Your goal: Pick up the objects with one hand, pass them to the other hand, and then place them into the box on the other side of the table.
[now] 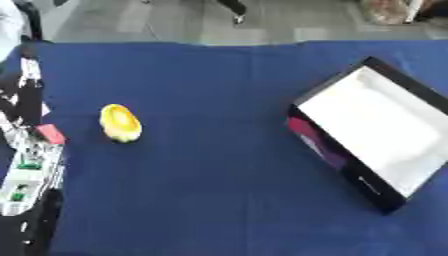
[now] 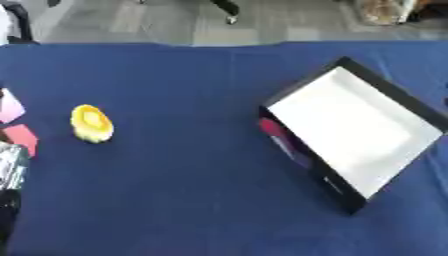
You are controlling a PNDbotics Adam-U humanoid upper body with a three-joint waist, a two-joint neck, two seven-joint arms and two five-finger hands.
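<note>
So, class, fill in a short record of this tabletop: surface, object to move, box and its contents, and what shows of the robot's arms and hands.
surface: blue cloth covering the table
object: yellow object, on the cloth at the left, nothing touching it
box: black box with white inside, at the right, open
box contents: nothing visible
left arm: arm at the left edge, hand in view
right hand: not in view

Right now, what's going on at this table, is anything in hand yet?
Nothing is being held. The yellow object lies by itself on the blue tablecloth, toward the robot's left. The open black box, white inside with nothing in it, sits on the right. Part of the left arm shows along the left edge, and only the left hand is in view. The pickup has not begun.
</note>
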